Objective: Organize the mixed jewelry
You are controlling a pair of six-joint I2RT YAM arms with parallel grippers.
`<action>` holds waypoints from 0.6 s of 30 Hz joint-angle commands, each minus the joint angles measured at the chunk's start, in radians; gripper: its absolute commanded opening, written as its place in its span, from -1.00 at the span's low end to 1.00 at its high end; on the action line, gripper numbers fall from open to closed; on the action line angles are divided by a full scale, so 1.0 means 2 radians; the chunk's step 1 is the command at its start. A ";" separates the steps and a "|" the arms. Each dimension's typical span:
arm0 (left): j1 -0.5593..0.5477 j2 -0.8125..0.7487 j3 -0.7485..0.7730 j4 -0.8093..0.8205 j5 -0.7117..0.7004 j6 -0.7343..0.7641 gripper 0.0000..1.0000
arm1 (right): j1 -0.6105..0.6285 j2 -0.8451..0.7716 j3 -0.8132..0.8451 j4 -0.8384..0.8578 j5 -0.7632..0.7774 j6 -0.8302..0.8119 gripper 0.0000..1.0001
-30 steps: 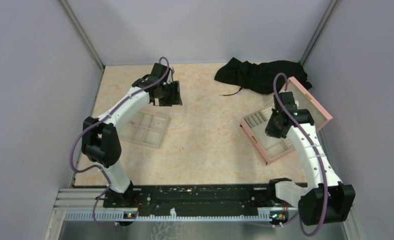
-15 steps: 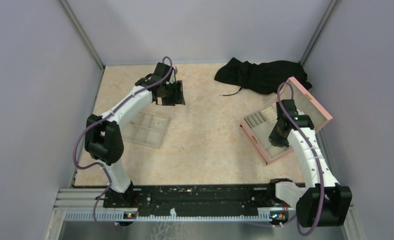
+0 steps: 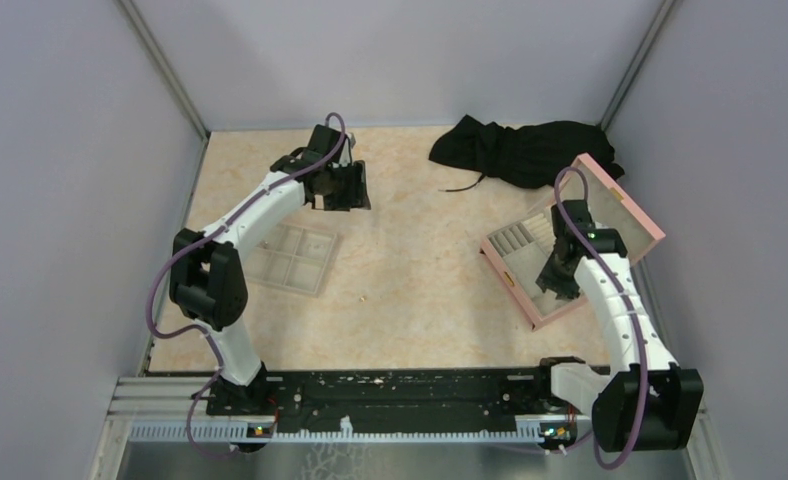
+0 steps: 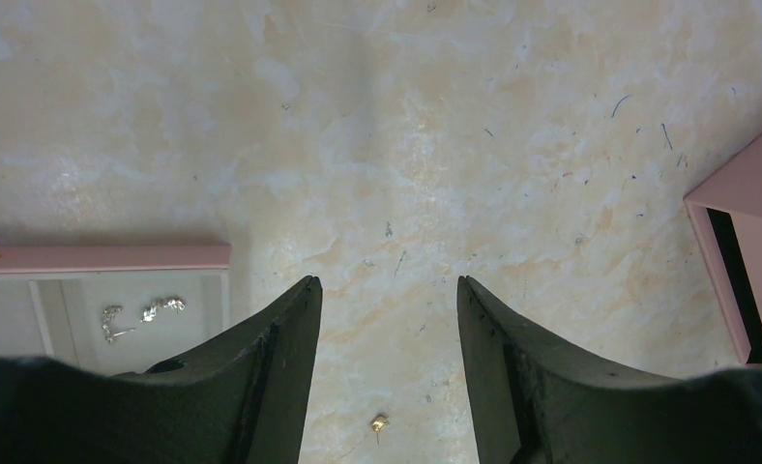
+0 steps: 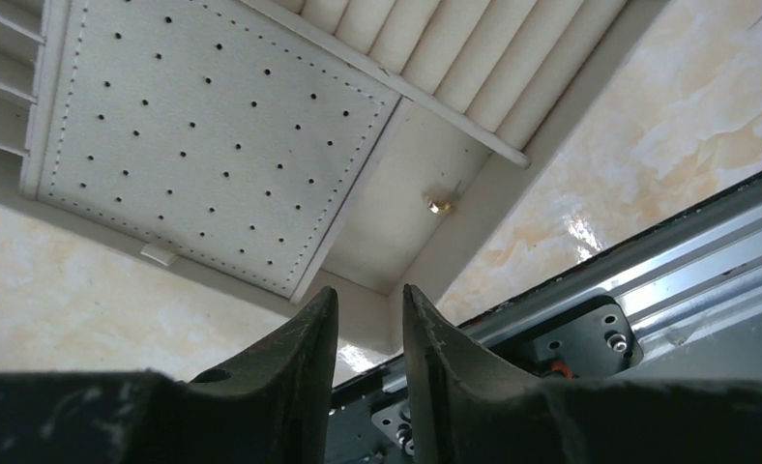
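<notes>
A tiny gold stud (image 4: 378, 422) lies on the table between my left gripper's fingers; it shows as a speck in the top view (image 3: 363, 297). A few silvery pieces (image 4: 145, 311) lie in a pale compartment with a pink rim at the left. My left gripper (image 4: 384, 280) is open and empty above the table, also in the top view (image 3: 342, 190). My right gripper (image 5: 369, 290) is slightly open and empty over the open pink box (image 3: 530, 300). A small gold piece (image 5: 441, 205) lies in one of the box's compartments.
The grey six-compartment tray (image 3: 290, 258) sits at the left under my left arm. A black cloth (image 3: 520, 150) lies at the back right. The box's lid (image 3: 620, 210) stands open. A perforated cream panel (image 5: 203, 135) and ring rolls (image 5: 454, 48) fill the box.
My right gripper has moved toward the near edge over the pink box. My left gripper shifted slightly right, then held still.
</notes>
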 commanded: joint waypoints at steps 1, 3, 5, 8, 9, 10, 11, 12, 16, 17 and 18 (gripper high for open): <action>-0.003 0.005 0.018 0.011 -0.005 0.008 0.21 | -0.005 -0.014 0.025 0.049 -0.045 -0.025 -0.37; -0.003 0.006 0.020 0.011 -0.005 0.009 0.21 | -0.004 -0.022 0.025 0.100 -0.108 -0.037 -0.30; -0.003 0.007 0.023 0.010 -0.006 0.009 0.21 | 0.006 -0.007 0.034 0.135 -0.152 -0.037 -0.23; -0.003 0.007 0.023 0.009 -0.007 0.008 0.21 | 0.044 0.047 0.069 0.154 -0.137 -0.041 -0.20; -0.003 0.006 0.023 0.008 -0.008 0.007 0.21 | 0.054 0.065 0.081 0.160 -0.132 -0.041 -0.19; -0.003 0.005 0.022 0.007 -0.009 0.007 0.21 | 0.058 0.080 0.089 0.169 -0.136 -0.039 -0.16; -0.003 0.003 0.021 0.006 -0.012 0.007 0.21 | 0.058 0.094 0.096 0.177 -0.142 -0.035 -0.13; -0.003 0.001 0.019 0.006 -0.014 0.008 0.21 | 0.059 0.105 0.102 0.185 -0.146 -0.031 -0.08; -0.003 -0.007 0.010 0.000 -0.020 0.007 0.22 | 0.060 0.143 0.126 0.204 -0.156 -0.026 -0.02; -0.003 -0.008 0.007 -0.004 -0.020 0.006 0.22 | 0.065 0.149 0.130 0.209 -0.165 -0.028 -0.02; -0.003 -0.011 0.000 -0.009 -0.020 0.005 0.22 | 0.075 0.150 0.133 0.216 -0.172 -0.033 -0.02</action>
